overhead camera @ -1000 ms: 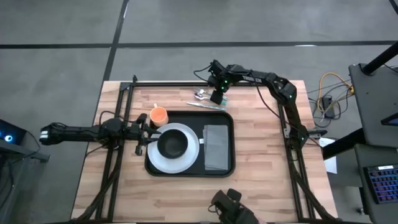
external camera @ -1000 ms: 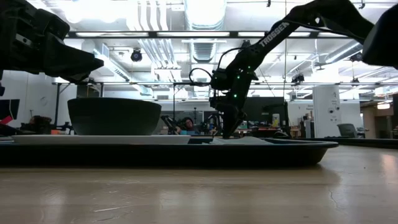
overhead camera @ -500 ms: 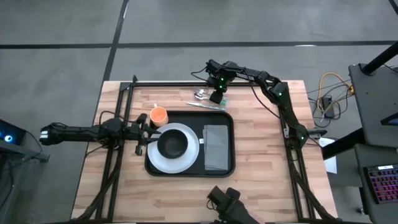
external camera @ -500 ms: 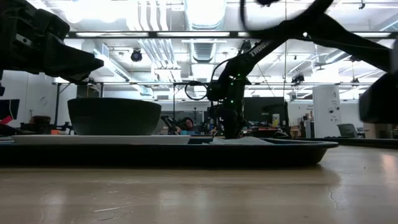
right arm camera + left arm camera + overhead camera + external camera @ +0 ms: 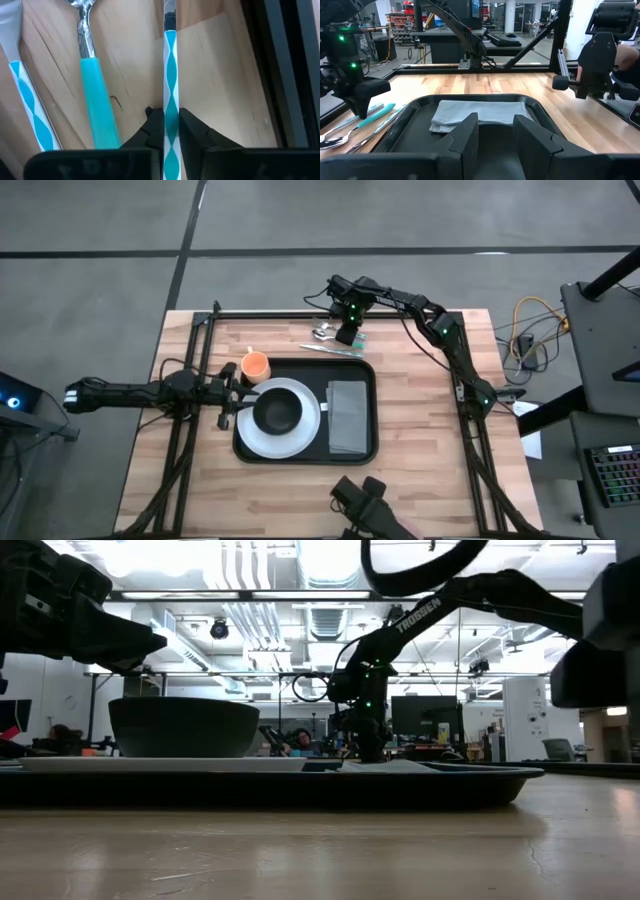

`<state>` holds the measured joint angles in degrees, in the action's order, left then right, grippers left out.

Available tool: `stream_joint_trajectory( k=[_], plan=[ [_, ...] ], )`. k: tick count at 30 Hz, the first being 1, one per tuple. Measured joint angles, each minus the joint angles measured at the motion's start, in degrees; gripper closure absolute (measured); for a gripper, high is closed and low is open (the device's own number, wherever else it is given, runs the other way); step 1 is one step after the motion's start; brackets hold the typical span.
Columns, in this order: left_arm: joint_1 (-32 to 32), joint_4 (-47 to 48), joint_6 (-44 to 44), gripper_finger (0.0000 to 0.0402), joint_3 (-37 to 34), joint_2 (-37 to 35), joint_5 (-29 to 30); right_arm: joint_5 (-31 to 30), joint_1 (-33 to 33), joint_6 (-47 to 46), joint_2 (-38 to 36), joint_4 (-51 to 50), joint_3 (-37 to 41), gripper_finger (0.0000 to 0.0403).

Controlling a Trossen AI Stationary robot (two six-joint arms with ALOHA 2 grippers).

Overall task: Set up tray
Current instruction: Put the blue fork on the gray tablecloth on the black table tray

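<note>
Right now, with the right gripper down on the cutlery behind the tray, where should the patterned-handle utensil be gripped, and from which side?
Grip it on the straight teal-and-white handle, from straight above. The utensil lies flat on the wooden table beyond the tray, its thin handle running between the right gripper fingers. The solid-teal utensil lies close alongside, so the fingers should straddle only the patterned handle. The left gripper waits over the tray.

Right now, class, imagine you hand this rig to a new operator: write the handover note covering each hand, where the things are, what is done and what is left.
Right hand: down at the cutlery beyond the tray, fingers closed on the teal-and-white patterned utensil handle.
Left hand: open, waiting at the tray's left edge.
Large black rectangular tray: holds the white round plate with the dark bowl, and the grey folded napkin.
Orange cup: in the tray's far-left corner.
Left: cutlery onto the tray.
</note>
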<state>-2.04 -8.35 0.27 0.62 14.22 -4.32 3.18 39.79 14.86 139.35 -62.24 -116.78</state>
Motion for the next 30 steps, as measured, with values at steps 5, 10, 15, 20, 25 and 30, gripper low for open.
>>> stream_joint_trajectory(
  k=[5, 10, 15, 20, 25, 30],
  plan=[
    [0.0, 0.0, 0.0, 0.0297, 0.0, 0.0, 0.0, -0.1, 0.0, 0.2, 0.0, -0.2, -0.2, 0.0382],
    [0.0, 0.0, 0.0, 0.0297, 0.0, 0.0, 0.0, -0.6, -0.2, 0.5, -0.5, -0.4, -0.8, 0.0382],
    [0.0, 0.0, 0.0, 0.0297, 0.0, 0.0, 0.0, -0.8, -0.8, 0.6, -1.0, -1.9, -2.9, 0.0383],
    [0.0, 0.0, 0.0, 0.0297, 0.0, 0.0, 0.0, -0.9, -1.1, -0.2, -1.2, -5.1, -5.2, 0.0383],
    [0.0, 0.0, 0.0, 0.0297, 0.0, 0.0, 0.0, -0.5, -1.5, -2.1, -1.3, -7.9, -7.4, 0.0383],
    [0.0, 0.0, 0.0, 0.0297, 0.0, 0.0, 0.0, -0.3, -2.0, -4.3, -1.3, -8.9, -8.4, 0.0383]
  ],
)
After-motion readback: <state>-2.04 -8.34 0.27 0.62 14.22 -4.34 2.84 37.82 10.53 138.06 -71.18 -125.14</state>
